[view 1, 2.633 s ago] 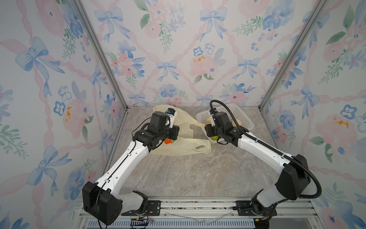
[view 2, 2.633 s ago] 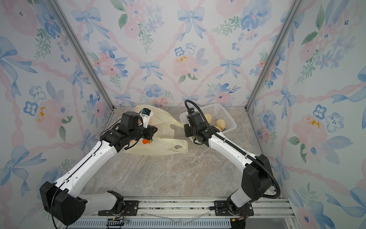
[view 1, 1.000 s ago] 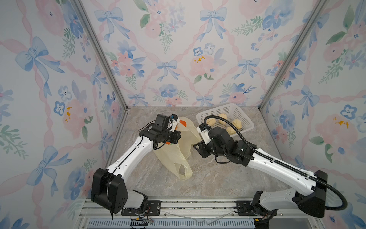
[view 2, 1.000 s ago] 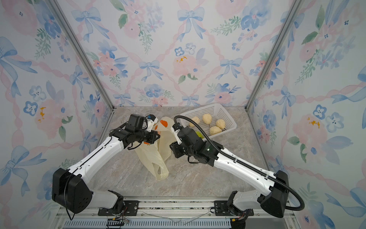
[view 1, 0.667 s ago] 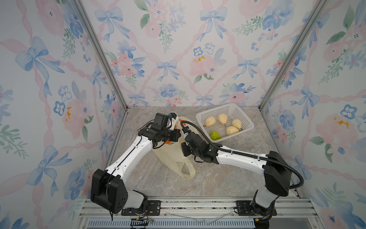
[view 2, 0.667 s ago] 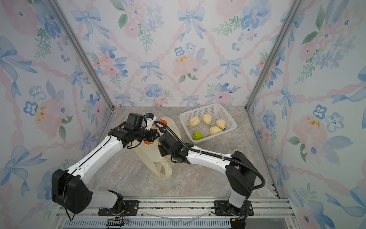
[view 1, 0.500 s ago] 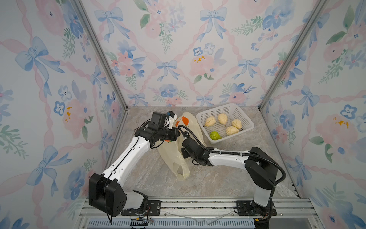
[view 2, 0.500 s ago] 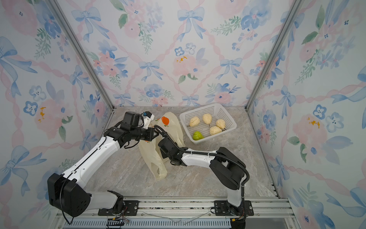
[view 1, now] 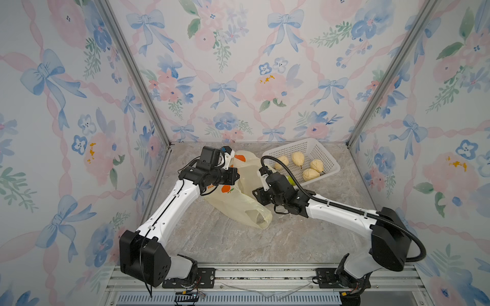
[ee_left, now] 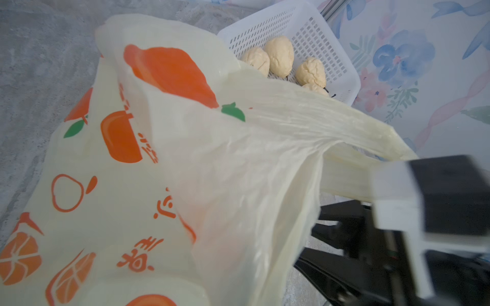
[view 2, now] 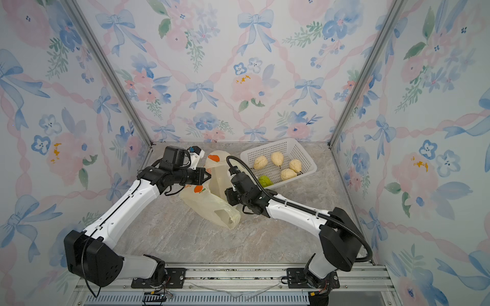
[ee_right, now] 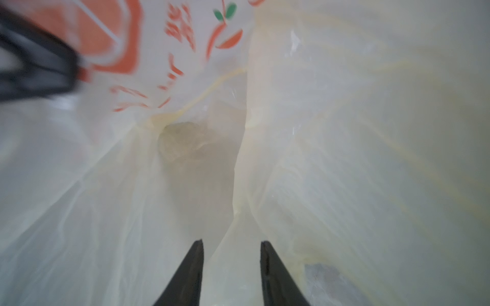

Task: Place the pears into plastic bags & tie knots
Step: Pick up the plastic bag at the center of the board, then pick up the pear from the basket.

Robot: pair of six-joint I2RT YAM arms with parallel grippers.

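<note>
While the left gripper [view 2: 204, 177] stood pinched shut on a raised fold of the plastic bag [view 1: 240, 204], the right gripper [ee_right: 232, 242] pointed straight into the film. Its jaws were part-way apart with nothing clamped between them, and a crease of the bag ran just ahead of the gap. The left fingertips were buried under film in the left wrist view. The grip was therefore read from the top views, where the tip met the bag at an orange print.

Bag: the long axis ran from the lifted end at the left gripper, toward the back, diagonally down to a handle loop [view 1: 268, 216]. The loop lay slack on the table [view 1: 238, 246] nearer the front. The right gripper sat beside the middle of that line, touching the film or just short of it; could not tell which. A pale rounded patch showed through the film in the right wrist view, identity unclear.

Fruit: all five pears [view 2: 277, 158] were in the white basket [view 2: 270, 147] at the back right. Four were cream and clustered. The green pear [view 2: 266, 181] was at the basket's near-left corner, just beside the right arm's wrist.

Relation that mattered: the fruit lay behind the right gripper, opposite to where its fingers pointed, and the bag lay in front. The right arm was clearly the nearer one to the basket. The left arm was across the bag from it and occupied.

Judgement: the bagging had not yet begun. A pick would need the right wrist to turn away from the film toward the green pear, the closest of the five.
</note>
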